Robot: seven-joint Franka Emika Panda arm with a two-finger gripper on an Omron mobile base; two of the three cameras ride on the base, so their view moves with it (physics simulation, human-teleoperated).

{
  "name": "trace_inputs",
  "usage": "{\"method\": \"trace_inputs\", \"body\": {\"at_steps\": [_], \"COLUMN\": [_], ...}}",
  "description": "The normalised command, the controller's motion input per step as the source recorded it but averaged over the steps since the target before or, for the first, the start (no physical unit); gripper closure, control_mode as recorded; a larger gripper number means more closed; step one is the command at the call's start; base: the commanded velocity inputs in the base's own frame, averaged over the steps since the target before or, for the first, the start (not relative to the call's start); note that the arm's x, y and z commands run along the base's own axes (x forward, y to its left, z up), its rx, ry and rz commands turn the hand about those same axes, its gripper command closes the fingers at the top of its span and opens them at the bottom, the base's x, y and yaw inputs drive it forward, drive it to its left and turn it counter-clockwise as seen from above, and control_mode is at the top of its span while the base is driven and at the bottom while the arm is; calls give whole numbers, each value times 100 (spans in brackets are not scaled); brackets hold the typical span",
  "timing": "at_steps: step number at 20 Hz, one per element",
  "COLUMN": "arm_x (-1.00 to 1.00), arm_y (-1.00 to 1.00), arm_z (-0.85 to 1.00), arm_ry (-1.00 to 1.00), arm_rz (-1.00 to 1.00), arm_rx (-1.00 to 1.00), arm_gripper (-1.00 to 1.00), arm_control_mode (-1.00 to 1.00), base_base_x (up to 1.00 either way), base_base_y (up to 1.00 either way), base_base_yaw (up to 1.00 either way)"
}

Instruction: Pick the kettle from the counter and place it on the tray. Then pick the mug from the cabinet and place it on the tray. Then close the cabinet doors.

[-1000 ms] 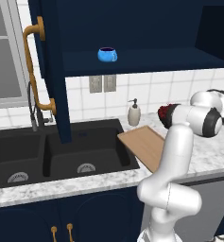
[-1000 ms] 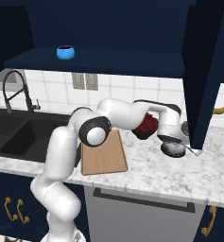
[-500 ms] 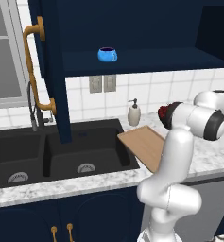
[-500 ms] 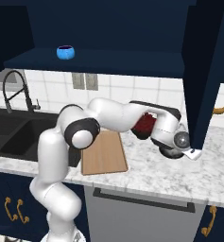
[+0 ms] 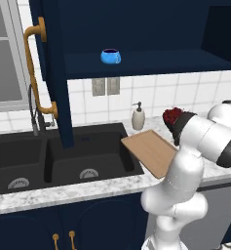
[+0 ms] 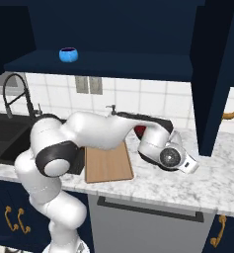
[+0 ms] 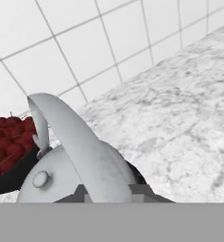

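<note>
Silvery kettle [image 7: 71,165] upright above counter [image 7: 179,118]; blue mug [image 5: 110,56] on cabinet shelf.

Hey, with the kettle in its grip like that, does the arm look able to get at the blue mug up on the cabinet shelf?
Probably not yet. The gripper is shut on the kettle low over the counter. The mug stands exposed, its door swung open.

Small bright blue mug [image 5: 110,56] on the navy shelf of the open dark navy wall cabinet [image 5: 151,63], flat light-brown wooden tray [image 5: 151,152] at the speckled marble counter's [image 5: 63,192] front edge beside the black double sink [image 5: 63,156], cream pump soap bottle [image 5: 138,117] at the tiled back edge, dark bowl of red fruit [image 5: 172,118] partly behind the white arm.
</note>
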Motion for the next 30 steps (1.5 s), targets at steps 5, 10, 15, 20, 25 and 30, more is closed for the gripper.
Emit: {"method": "trace_inputs", "body": {"at_steps": [5,10,15,20,25,30], "arm_x": [-29,-13,-4,-1,10,47], "arm_y": [76,73,67,58,55,56], "arm_z": [45,56,56,58,24,0], "arm_ry": [8,23,20,0,0,-1], "arm_rz": [1,5,10,12,13,6], "arm_rx": [-3,0,0,3,13,16], "arm_gripper": [100,100,100,100,100,100], "arm_control_mode": [-100,-100,-100,-100,-100,-100], "base_base_x": [0,0,0,0,0,0], "base_base_y": [0,0,0,0,0,0], "base_base_yaw": [0,0,0,0,0,0]}}
